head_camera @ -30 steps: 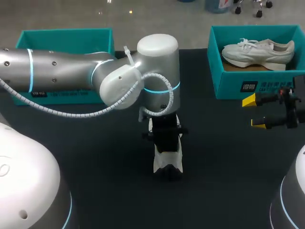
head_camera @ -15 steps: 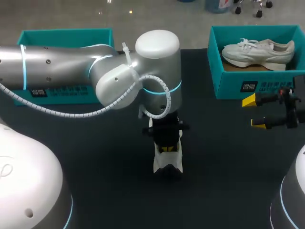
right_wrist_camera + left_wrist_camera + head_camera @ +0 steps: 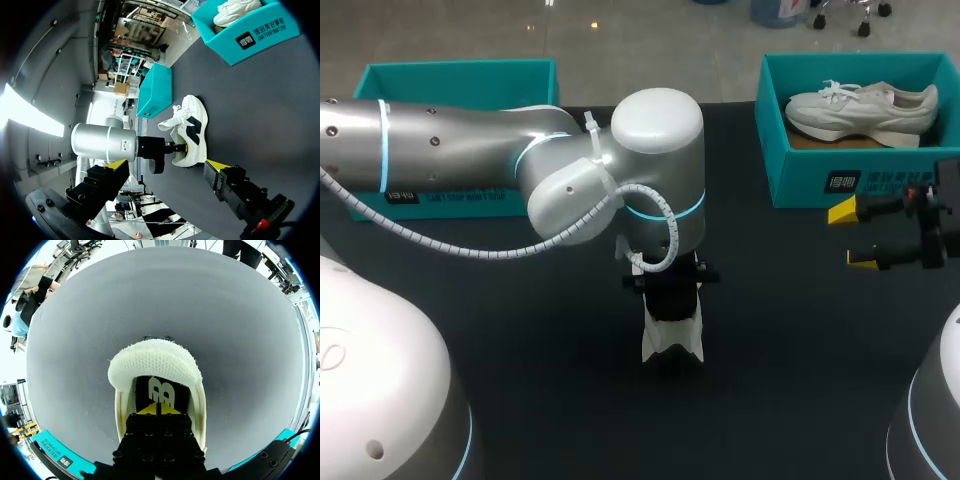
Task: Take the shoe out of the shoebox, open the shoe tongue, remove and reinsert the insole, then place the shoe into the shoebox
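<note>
Since half a second ago the left gripper (image 3: 159, 409) has shifted slightly sideways in the shoe (image 3: 672, 342), and its yellow tips are now hidden in the head view. The wrist view shows the tips together, down on the insole (image 3: 161, 391). The shoe hasn't shifted, mid-table (image 3: 520, 390). The right gripper (image 3: 853, 235) is unchanged, fingers apart and empty, just beside the shoebox (image 3: 820, 172) holding a second shoe (image 3: 860, 108).
</note>
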Controlling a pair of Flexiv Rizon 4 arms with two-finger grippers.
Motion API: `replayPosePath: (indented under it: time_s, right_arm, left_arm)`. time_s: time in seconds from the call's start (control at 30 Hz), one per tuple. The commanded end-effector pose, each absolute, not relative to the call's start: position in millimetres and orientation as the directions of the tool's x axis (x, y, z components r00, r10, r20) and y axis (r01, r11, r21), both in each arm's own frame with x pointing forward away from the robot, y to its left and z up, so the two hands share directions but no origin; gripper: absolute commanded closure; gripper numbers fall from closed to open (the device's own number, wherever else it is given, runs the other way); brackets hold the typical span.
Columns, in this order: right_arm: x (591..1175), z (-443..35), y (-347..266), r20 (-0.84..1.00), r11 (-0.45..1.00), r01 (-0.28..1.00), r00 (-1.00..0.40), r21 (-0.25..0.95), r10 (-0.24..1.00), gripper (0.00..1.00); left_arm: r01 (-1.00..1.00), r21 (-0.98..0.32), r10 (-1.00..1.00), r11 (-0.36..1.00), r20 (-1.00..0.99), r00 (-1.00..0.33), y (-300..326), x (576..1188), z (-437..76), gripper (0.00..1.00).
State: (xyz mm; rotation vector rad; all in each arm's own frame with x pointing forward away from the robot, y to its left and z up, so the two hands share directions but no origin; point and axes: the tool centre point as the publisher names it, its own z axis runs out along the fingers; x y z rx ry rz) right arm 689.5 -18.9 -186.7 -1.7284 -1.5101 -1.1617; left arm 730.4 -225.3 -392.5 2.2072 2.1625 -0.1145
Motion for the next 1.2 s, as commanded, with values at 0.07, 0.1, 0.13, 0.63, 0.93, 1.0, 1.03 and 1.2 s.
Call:
replayPosePath:
  time_s: [0.07, 0.1, 0.13, 0.63, 0.93, 1.0, 1.03, 1.2]
  right_arm:
    - [688.3, -186.6, -18.3, 0.875, -0.210, 0.969, -0.009, 0.127, 0.485, 0.00]
    - [688.3, -186.6, -18.3, 0.875, -0.210, 0.969, -0.009, 0.127, 0.485, 0.00]
    - [688.3, -186.6, -18.3, 0.875, -0.210, 0.969, -0.009, 0.127, 0.485, 0.00]
    - [688.3, -186.6, -18.3, 0.875, -0.210, 0.969, -0.009, 0.127, 0.485, 0.00]
    - [688.3, -186.6, -18.3, 0.875, -0.210, 0.969, -0.009, 0.127, 0.485, 0.00]
    - [688.3, -186.6, -18.3, 0.875, -0.210, 0.969, -0.009, 0.127, 0.485, 0.00]
    - [688.3, -186.6, -18.3, 0.875, -0.210, 0.969, -0.009, 0.127, 0.485, 0.00]
    - [688.3, -186.6, -18.3, 0.875, -0.210, 0.969, -0.009, 0.127, 0.485, 0.00]
  left_arm:
    - [1.000, -0.006, 0.997, -0.017, -0.073, 0.017, -226.8, 726.8, -396.0, 1.00]
    - [1.000, -0.003, 0.997, -0.017, -0.071, 0.016, -226.1, 726.3, -394.8, 1.00]
    - [1.000, 0.001, 0.998, -0.016, -0.069, 0.016, -225.1, 726.3, -393.1, 1.00]
    - [0.999, 0.027, 0.993, -0.032, -0.109, 0.035, -229.7, 718.6, -382.4, 1.00]
    - [1.000, 0.010, 0.996, -0.019, -0.091, 0.019, -232.0, 722.6, -402.2, 1.00]
    - [1.000, 0.011, 0.996, -0.014, -0.084, 0.015, -232.0, 723.2, -404.3, 1.00]
    - [1.000, 0.011, 0.996, -0.013, -0.083, 0.014, -231.8, 723.3, -404.7, 1.00]
    - [0.999, 0.051, 0.996, 0.000, -0.084, 0.004, -228.0, 719.4, -392.5, 1.00]
